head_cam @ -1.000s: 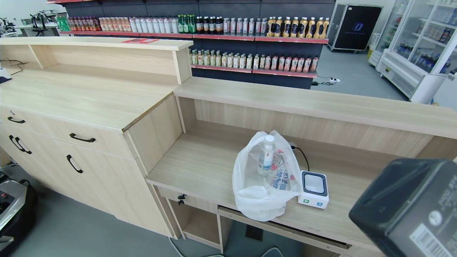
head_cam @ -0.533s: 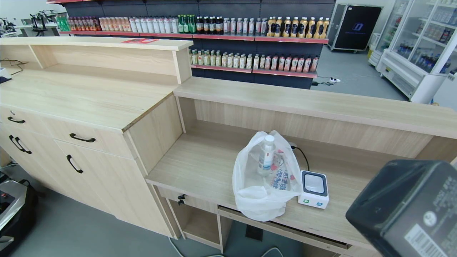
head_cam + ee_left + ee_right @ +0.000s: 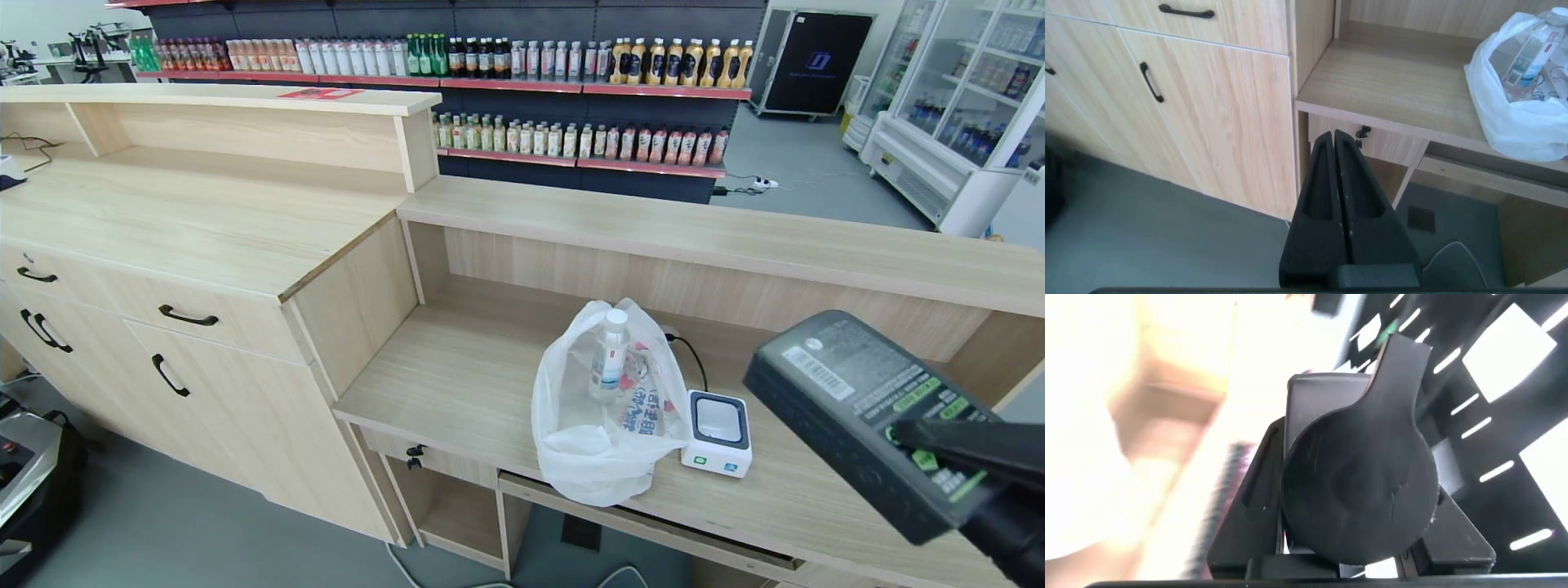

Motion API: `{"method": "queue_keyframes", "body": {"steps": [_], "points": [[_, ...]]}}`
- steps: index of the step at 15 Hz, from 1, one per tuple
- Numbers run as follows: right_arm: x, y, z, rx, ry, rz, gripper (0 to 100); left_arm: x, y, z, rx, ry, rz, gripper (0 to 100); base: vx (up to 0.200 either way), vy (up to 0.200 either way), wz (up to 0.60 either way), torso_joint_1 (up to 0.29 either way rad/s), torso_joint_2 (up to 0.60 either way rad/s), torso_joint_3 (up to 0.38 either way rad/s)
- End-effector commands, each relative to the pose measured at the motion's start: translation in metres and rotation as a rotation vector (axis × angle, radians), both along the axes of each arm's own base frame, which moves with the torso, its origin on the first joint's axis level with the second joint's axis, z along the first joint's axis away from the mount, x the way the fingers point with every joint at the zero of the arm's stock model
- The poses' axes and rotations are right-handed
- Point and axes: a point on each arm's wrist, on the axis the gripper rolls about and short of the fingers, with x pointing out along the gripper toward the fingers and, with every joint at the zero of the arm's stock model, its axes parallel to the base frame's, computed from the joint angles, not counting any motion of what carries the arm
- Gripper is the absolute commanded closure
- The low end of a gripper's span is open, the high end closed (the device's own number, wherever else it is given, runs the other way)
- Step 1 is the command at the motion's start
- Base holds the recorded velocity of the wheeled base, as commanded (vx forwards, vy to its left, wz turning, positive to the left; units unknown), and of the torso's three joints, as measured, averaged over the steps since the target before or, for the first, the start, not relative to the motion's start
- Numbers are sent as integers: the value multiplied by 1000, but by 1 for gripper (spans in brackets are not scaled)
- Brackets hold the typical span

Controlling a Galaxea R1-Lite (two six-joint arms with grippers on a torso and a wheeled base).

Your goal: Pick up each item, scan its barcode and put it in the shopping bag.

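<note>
a: where's the item?
b: black box (image 3: 849,408) is pinched in the right gripper (image 3: 910,453), one of the fingers (image 3: 963,441) lying across its top face. it's in the air over the right end of the tabletop (image 3: 457,376), right of the scanner (image 3: 718,433) and apart from it.
a: barcode?
b: barcode (image 3: 816,371) sits on the top face near the far end, pointing up. the scanner window points up too, so i doubt it reads like this.
a: plan?
b: roll the wrist until the label face looks down. bring the barcode end over the window, level and near, not touching. the finger is off the barcode, so probably no regrip. mind the cable (image 3: 694,359) behind the scanner.
a: bag?
b: shopping bag (image 3: 571,441) stands on the tabletop, mouth open upward, touching the scanner's left side. a clear bottle (image 3: 610,351) with a white cap stands upright inside. there's red beside it, print or another item, can't tell.
a: left arm?
b: left gripper (image 3: 1337,163) hangs low by the cabinet (image 3: 1208,122), fingers pressed together, holding nothing.
</note>
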Motion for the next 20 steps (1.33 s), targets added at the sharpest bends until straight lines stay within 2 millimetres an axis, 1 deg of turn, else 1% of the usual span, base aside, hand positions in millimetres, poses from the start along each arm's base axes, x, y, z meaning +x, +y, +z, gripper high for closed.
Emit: {"method": "queue_keyframes", "body": {"steps": [1,2,3,4,5,6,7,8,9,11,12,13,14,15,16,18,20], "points": [[17,-24,11,160,190,-254,100,0,0,0,0,0,1,100,0,0,0,0,0,0],[25,-36,13,257,299,-366,100,0,0,0,0,0,-1,100,0,0,0,0,0,0],[37,-41,18,339,373,-461,100,0,0,0,0,0,1,100,0,0,0,0,0,0],[41,-41,19,364,394,-482,100,0,0,0,0,0,1,100,0,0,0,0,0,0],[64,-45,29,543,542,-571,100,0,0,0,0,0,1,100,0,0,0,0,0,0],[79,-55,33,676,646,-615,100,0,0,0,0,0,1,100,0,0,0,0,0,0],[86,-63,34,752,701,-654,100,0,0,0,0,0,1,100,0,0,0,0,0,0],[97,-85,22,913,834,-788,100,0,0,0,0,0,1,100,0,0,0,0,0,0],[97,-99,11,1003,908,-898,100,0,0,0,0,0,-1,100,0,0,0,0,0,0],[89,-117,-3,1125,1023,-1025,100,0,0,0,0,0,-1,100,0,0,0,0,0,0],[82,-120,-10,1206,1110,-1069,100,0,0,0,0,0,-1,100,0,0,0,0,0,0],[77,-118,-13,1248,1163,-1079,100,0,0,0,0,0,1,100,0,0,0,0,0,0],[72,-116,-21,1289,1238,-1099,100,0,0,0,0,0,-1,100,0,0,0,0,0,0],[69,-115,-26,1299,1281,-1103,100,0,0,0,0,0,1,100,0,0,0,0,0,0],[68,-113,-28,1306,1295,-1101,100,0,0,0,0,0,1,100,0,0,600,2,-2,2],[73,-104,-33,1337,1378,-1064,100,0,0,0,0,0,1,100,0,0,600,2,0,2],[85,-101,-38,1344,1431,-1035,100,0,0,0,0,0,-1,100,0,0,600,2,5,0]]}}
